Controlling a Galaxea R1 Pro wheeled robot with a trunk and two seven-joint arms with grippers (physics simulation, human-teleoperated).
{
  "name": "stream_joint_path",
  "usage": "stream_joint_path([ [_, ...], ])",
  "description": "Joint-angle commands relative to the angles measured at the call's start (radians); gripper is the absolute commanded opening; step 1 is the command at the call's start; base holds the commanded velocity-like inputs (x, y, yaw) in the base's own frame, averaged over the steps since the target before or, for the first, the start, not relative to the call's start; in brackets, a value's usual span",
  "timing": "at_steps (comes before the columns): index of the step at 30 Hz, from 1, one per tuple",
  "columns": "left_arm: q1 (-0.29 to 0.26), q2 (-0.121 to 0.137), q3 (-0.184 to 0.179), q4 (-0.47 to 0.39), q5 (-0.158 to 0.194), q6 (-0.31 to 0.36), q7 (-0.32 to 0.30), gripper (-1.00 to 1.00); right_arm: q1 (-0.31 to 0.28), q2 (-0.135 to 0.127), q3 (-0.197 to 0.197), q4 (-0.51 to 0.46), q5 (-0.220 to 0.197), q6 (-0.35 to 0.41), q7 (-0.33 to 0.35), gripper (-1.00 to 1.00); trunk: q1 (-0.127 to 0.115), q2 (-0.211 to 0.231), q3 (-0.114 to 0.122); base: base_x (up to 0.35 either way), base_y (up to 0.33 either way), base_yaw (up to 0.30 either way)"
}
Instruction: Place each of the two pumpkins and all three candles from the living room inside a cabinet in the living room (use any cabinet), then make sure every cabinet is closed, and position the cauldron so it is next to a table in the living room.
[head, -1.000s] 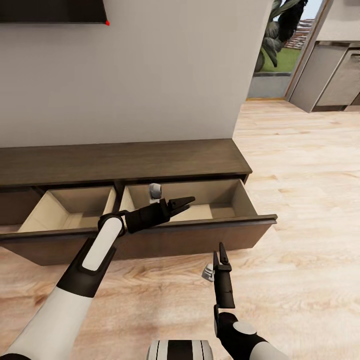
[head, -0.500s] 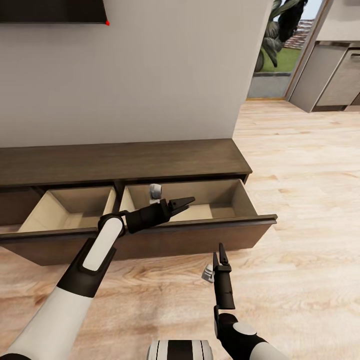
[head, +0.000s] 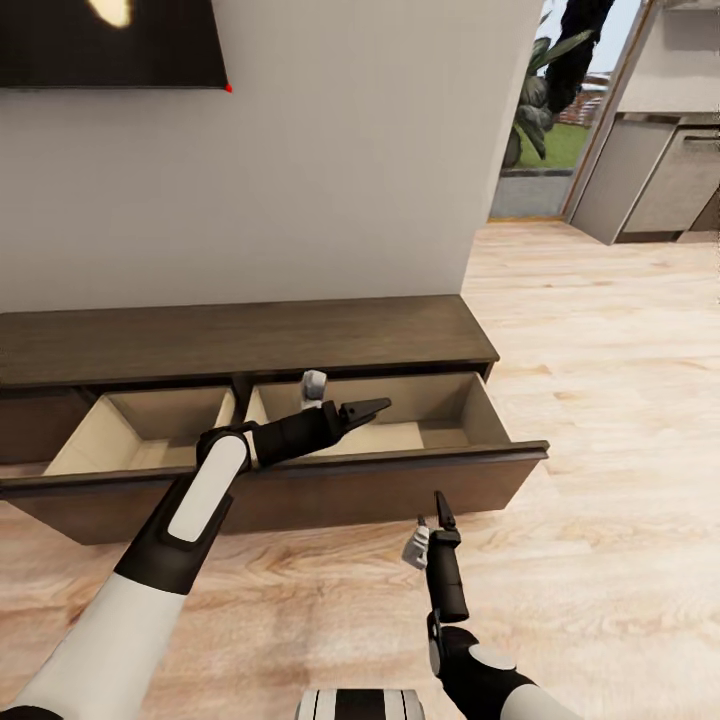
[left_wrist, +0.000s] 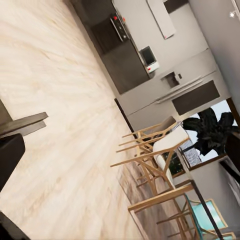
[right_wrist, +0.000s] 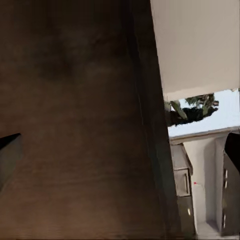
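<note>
Our left gripper (head: 368, 408) hovers over the cabinet (head: 300, 340)'s open right drawer (head: 440, 405), jaws released and empty. Our right gripper (head: 432, 520) waits below the drawer front, pointing at it; whether its jaws are released, we cannot tell.

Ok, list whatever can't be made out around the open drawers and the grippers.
- Head view: the right drawer is partly hidden by the left gripper.
- Head view: the left drawer has its near floor hidden by its own front panel.
- Right wrist view: the cabinet wood is blurred, too close.
</note>
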Motion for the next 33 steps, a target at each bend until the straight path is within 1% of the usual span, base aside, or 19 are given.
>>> stream_joint_path([
  [1,-0.001,-0.001,-0.004,0.002,-0.013,0.0,0.0,1.0,0.0,-0.003,0.0,0.006,-0.104,-0.031,0.045,1.0,0.0,0.0,0.004,0.0,0.0,0.0],
  [3,-0.001,-0.001,-0.007,0.003,-0.017,0.0,0.0,1.0,0.0,-0.016,0.0,0.007,-0.198,-0.05,0.101,1.0,-0.001,0.001,0.012,0.0,0.0,0.0],
  [4,-0.002,-0.001,-0.008,0.003,-0.019,0.0,0.0,1.0,0.0,-0.03,0.0,0.007,-0.27,-0.074,0.143,1.0,-0.002,0.001,0.016,0.0,0.0,0.0],
  [5,-0.003,-0.002,-0.01,0.003,-0.023,0.0,0.0,1.0,0.0,-0.038,0.0,0.007,-0.31,-0.088,0.164,1.0,-0.002,0.001,0.019,0.0,0.0,0.0],
  [6,-0.004,-0.004,-0.011,0.003,-0.027,0.0,0.001,1.0,0.0,-0.042,0.0,0.007,-0.327,-0.093,0.172,1.0,-0.003,0.001,0.023,0.0,0.0,0.0],
  [7,-0.005,-0.013,-0.016,0.004,-0.045,0.0,0.001,1.0,0.0,-0.053,0.0,0.006,-0.369,-0.103,0.191,1.0,-0.003,0.002,0.027,0.0,0.0,0.0],
  [8,-0.005,-0.019,-0.019,0.004,-0.061,0.0,0.001,1.0,0.0,-0.058,-0.001,0.007,-0.39,-0.106,0.2,1.0,-0.004,0.002,0.031,0.0,0.0,0.0],
  [12,-0.007,-0.066,-0.022,0.005,-0.179,0.001,0.001,1.0,0.001,-0.094,-0.001,0.01,-0.468,-0.101,0.265,1.0,-0.007,0.007,0.046,0.0,0.0,0.0],
  [13,-0.007,-0.087,-0.024,0.006,-0.232,0.001,0.002,1.0,0.002,-0.107,-0.001,0.014,-0.514,-0.097,0.294,1.0,-0.011,0.014,0.049,0.0,0.0,0.0],
  [14,-0.007,-0.092,-0.026,0.006,-0.254,0.001,0.002,1.0,0.003,-0.111,-0.001,0.021,-0.535,-0.092,0.304,1.0,-0.015,0.021,0.052,0.0,0.0,0.0],
  [17,-0.007,-0.1,-0.035,0.007,-0.295,0.0,0.003,1.0,0.005,-0.114,-0.001,0.054,-0.595,-0.041,0.34,1.0,-0.027,0.042,0.062,0.0,0.0,0.0],
  [20,-0.007,-0.102,-0.037,0.008,-0.304,0.0,0.003,1.0,0.005,-0.117,-0.003,0.063,-0.617,0.023,0.367,1.0,-0.038,0.063,0.071,0.0,0.0,0.0],
  [22,-0.007,-0.102,-0.037,0.008,-0.307,0.0,0.003,1.0,0.005,-0.14,-0.038,0.059,-0.62,0.036,0.471,1.0,-0.046,0.077,0.077,0.0,0.0,0.0],
  [23,-0.007,-0.102,-0.037,0.008,-0.307,0.001,0.003,1.0,0.005,-0.147,-0.049,0.057,-0.62,0.036,0.498,1.0,-0.05,0.084,0.081,0.0,0.0,0.0],
  [24,-0.007,-0.101,-0.037,0.007,-0.307,0.001,0.004,1.0,0.005,-0.165,-0.077,0.052,-0.62,0.036,0.555,1.0,-0.053,0.091,0.084,0.0,0.0,0.0],
  [27,-0.011,-0.101,-0.036,0.005,-0.309,0.005,0.007,1.0,0.004,-0.222,-0.2,0.012,-0.619,0.036,0.728,1.0,-0.065,0.112,0.093,0.0,0.0,0.0],
  [30,-0.032,-0.102,-0.036,0.004,-0.303,0.012,0.016,1.0,0.004,-0.26,-0.336,-0.066,-0.617,0.041,0.891,1.0,-0.076,0.133,0.102,0.0,0.0,0.0],
  [32,-0.042,-0.104,-0.036,0.003,-0.301,0.014,0.019,1.0,0.004,-0.285,-0.403,-0.105,-0.615,0.045,1.023,1.0,-0.084,0.147,0.109,0.0,0.0,0.0],
  [33,-0.044,-0.105,-0.036,0.003,-0.301,0.015,0.021,1.0,0.004,-0.297,-0.416,-0.113,-0.615,0.045,1.071,1.0,-0.088,0.154,0.112,0.0,0.0,0.0],
])
